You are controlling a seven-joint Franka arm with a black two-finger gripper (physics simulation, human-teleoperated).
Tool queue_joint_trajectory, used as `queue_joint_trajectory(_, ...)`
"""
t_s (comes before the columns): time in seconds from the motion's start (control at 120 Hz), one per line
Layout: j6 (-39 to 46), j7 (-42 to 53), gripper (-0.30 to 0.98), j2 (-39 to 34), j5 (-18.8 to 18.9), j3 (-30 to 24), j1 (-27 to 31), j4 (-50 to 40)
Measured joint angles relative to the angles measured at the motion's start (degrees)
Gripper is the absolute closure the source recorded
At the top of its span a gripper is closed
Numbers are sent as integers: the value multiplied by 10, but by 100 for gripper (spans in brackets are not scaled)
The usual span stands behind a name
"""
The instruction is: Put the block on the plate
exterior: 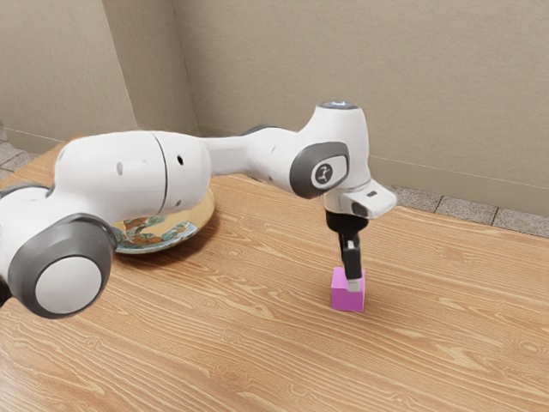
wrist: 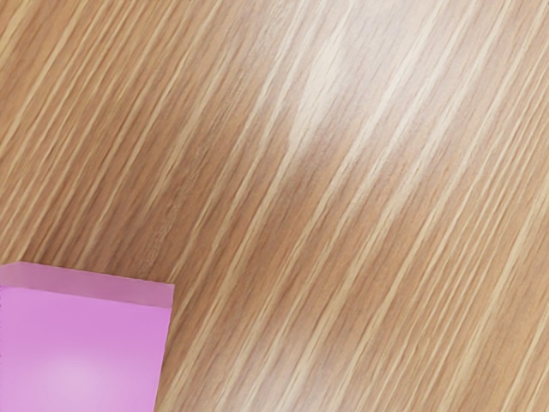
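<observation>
Our close look down at a light-brown wooden tabletop with pale diagonal grain (wrist: pixel 343 215), a glossy patch of light on the wood, a pink-purple box-shaped block (wrist: pixel 77 352) partly in our sight, its broad face and a narrow darker side showing.

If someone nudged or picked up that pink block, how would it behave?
The block looks stiff: its edges are crisp and straight. Pushed, it would probably slide rather than roll, being boxy and flat-sided on the table. The soft sheen on it hints at a smooth, perhaps slightly slippery surface.
</observation>
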Motion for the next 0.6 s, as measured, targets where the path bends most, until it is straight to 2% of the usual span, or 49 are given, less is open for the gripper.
queue_joint_trajectory(0.6,21,83,0,28,-11,13,1,1)
